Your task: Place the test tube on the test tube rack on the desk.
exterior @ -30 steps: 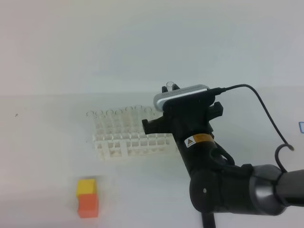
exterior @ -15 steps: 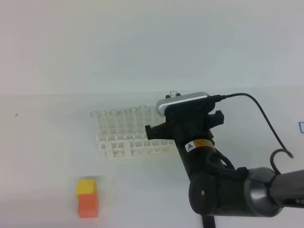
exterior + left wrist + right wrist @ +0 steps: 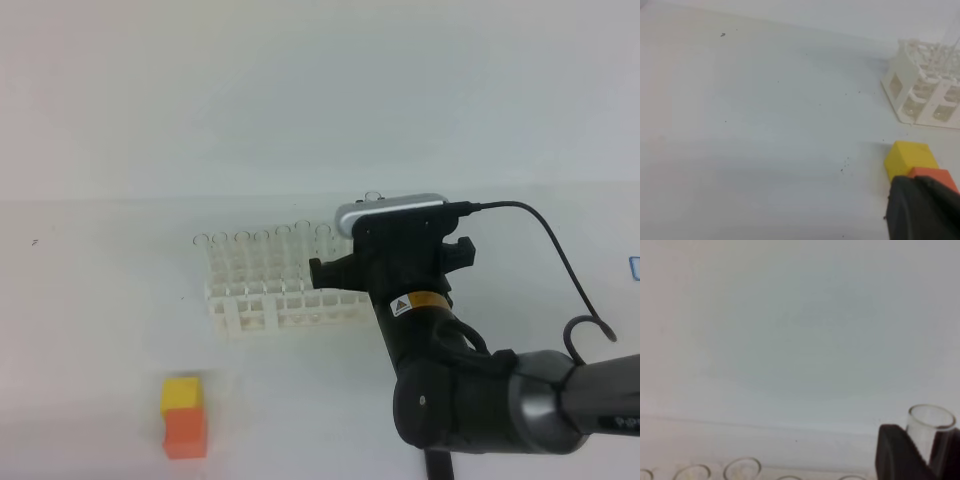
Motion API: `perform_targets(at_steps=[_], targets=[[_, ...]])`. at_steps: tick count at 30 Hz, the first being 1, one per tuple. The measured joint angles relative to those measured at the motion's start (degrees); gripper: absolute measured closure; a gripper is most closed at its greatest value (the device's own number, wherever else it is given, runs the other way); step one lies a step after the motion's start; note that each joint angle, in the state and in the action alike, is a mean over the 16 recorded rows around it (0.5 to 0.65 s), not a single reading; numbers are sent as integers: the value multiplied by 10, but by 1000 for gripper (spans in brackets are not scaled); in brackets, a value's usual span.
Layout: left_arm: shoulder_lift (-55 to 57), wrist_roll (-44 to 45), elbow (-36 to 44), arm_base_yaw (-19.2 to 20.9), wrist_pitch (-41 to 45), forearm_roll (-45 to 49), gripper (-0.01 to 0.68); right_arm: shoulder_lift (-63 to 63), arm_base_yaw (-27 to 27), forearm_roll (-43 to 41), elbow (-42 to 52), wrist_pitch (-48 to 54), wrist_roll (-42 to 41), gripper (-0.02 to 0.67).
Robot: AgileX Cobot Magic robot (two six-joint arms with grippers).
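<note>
My right gripper (image 3: 927,447) is shut on the clear test tube (image 3: 931,421), which it holds upright; the rimmed mouth sticks up between two black fingers (image 3: 895,452). In the high view only the tube's top (image 3: 373,197) shows above the wrist camera, at the right end of the white test tube rack (image 3: 280,295); its lower part is hidden by the arm. Several clear tubes (image 3: 258,252) stand in the rack. The left wrist view shows the rack's corner (image 3: 922,97) and a black part of my left gripper (image 3: 925,212) low over the desk (image 3: 765,125).
A yellow block and an orange block (image 3: 184,416) stand on the desk (image 3: 100,350) in front of the rack, to the left. In the left wrist view the blocks (image 3: 910,156) sit right beside my left gripper. My right arm's cable (image 3: 560,260) loops on the right.
My right gripper has sunk and drifted slightly right with the tube, so less of the tube shows above the camera. The rack has slid a little to the right. The blocks have not moved.
</note>
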Motion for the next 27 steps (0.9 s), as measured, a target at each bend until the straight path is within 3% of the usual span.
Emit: perform_targets(at_steps=[27], targets=[[0,0,0,0,-1,0,674,38,0,2,-5,-6,1,521]])
